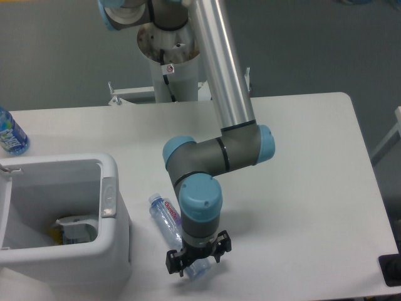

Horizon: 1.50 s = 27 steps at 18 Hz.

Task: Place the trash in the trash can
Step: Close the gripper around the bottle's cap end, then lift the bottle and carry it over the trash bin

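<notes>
A UR5e arm's gripper (193, 263) straddles the lower end of a clear plastic bottle (170, 223) lying on the white table (313, 188) beside the white trash can (62, 219); its fingers sit spread either side, with no firm grasp discernible.

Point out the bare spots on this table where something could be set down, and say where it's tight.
The widest bare stretch is the table's right half, beyond the arm. Another lies along the back edge, between the blue-label bottle and the robot's base. It is crowded front-left: trash can, clear bottle and gripper sit close together.
</notes>
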Available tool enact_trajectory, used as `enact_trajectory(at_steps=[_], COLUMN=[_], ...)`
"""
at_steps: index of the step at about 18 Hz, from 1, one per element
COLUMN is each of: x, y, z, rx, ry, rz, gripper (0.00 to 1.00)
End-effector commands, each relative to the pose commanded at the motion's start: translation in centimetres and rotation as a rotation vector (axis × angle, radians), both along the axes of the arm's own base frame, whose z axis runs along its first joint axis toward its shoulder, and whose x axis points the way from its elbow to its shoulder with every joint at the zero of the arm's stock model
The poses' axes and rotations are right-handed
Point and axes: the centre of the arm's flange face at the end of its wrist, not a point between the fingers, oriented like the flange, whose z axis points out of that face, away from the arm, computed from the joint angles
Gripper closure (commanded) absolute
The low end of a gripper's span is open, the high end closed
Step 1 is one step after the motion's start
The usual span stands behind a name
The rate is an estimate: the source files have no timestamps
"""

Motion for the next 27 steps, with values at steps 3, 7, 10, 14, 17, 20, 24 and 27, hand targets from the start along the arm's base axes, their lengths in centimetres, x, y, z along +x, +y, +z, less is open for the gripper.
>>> enact_trajectory(at_steps=[3, 7, 10, 14, 17, 20, 24, 27], x=[0.6, 0.8, 0.8, 0.8, 0.8, 0.8, 0.5, -0.5], y=[0.3, 0.2, 0.1, 0.1, 0.1, 0.0, -0.4, -1.2], z=[-0.4, -0.3, -0.2, -0.1, 0.6, 2.0, 3.5, 5.7], rx=[-0.021, -0.023, -0.025, -0.025, -0.016, -0.004, 0.005, 0.025], ry=[0.018, 0.020, 0.021, 0.020, 0.028, 0.039, 0.054, 0.081], rz=[-0.008, -0.009, -0.011, -0.015, -0.015, -0.031, -0.059, -0.081], gripper=[0.00, 0.22, 0.30, 0.35, 0.38, 0.38, 0.38, 0.40])
